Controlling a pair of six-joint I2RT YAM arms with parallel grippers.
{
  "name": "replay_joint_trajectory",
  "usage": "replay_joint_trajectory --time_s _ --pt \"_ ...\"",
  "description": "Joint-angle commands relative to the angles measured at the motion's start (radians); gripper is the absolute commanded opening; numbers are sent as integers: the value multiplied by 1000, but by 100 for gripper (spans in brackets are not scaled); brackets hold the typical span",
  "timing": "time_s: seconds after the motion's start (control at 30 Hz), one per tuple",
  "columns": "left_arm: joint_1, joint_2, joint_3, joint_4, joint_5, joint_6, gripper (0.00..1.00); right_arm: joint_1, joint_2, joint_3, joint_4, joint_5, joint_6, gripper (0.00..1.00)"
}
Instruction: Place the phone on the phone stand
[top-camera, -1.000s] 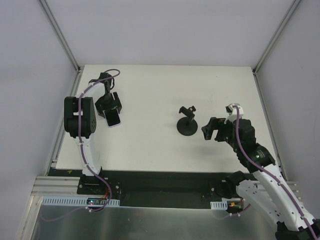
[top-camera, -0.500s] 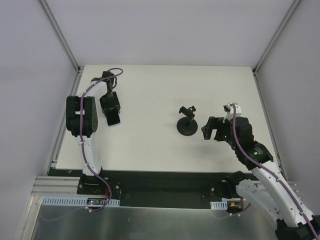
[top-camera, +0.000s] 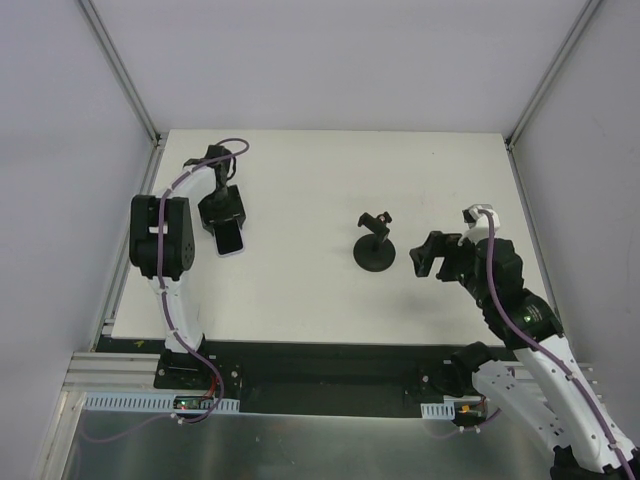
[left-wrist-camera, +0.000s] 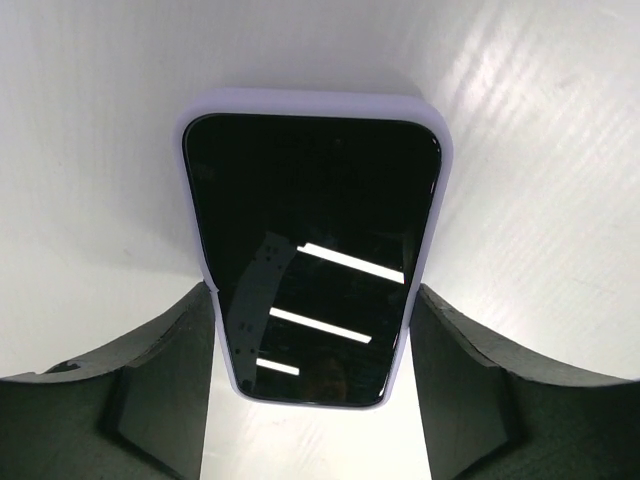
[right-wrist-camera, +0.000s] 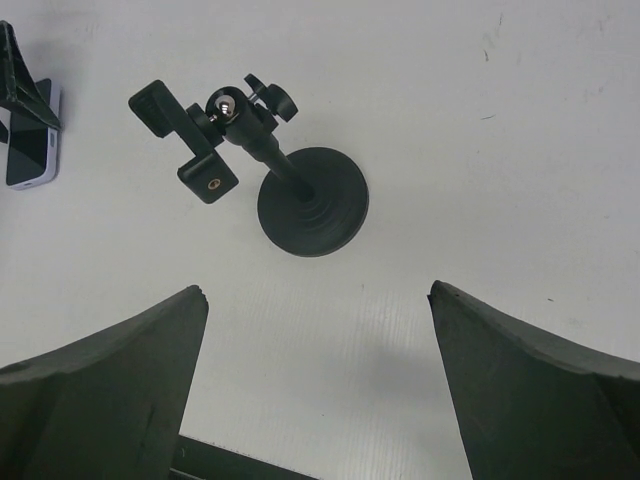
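Observation:
The phone (left-wrist-camera: 315, 230), black with a pale rim, lies screen up at the table's left (top-camera: 231, 238). My left gripper (top-camera: 222, 218) straddles its far half, and in the left wrist view (left-wrist-camera: 312, 292) both fingers touch the phone's long edges. I cannot tell whether it is off the table. The phone stand (top-camera: 375, 250), with a round black base, stem and clamp on top, stands right of the table's middle. My right gripper (top-camera: 432, 256) is open and empty just right of the stand, which sits ahead of its fingers (right-wrist-camera: 312, 200). The phone's corner also shows in the right wrist view (right-wrist-camera: 28, 150).
The white table (top-camera: 300, 290) ends at a black rail along the near edge. Grey walls with metal corner posts (top-camera: 125, 80) close in the left, back and right sides.
My left gripper has closed onto the phone. My right gripper has drawn back a little to the right, away from the stand.

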Motion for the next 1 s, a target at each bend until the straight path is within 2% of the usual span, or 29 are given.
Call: replay_joint_trajectory --time_s 0.0,0.17,0.37,0.43,0.5,0.63,0.73,0.83,0.97 --pt "-23 -150 -31 8 15 -33 0 -3 50 95 -34 -15 -56 96" --pt "-26 -284 -57 51 81 -42 0 -3 95 151 -37 -69 -87 96" --pt "-28 -462 -94 128 303 -51 0 3 139 226 -25 -155 -118 96" --pt "-38 -530 -112 189 403 -53 0 29 179 261 -17 -161 -125 97" --pt "-58 -573 -130 253 441 -56 0 93 243 293 -14 -129 -136 97" --pt "-144 -680 -150 326 451 -68 0 222 360 397 -17 -58 -139 98" --pt "-227 -749 -186 399 439 -114 0 294 418 437 47 -63 -121 98" --pt "-334 -795 -203 424 351 -179 0 360 470 434 138 -92 -102 98" --pt "-445 -828 -216 468 238 -280 0 454 533 436 211 53 -67 99"
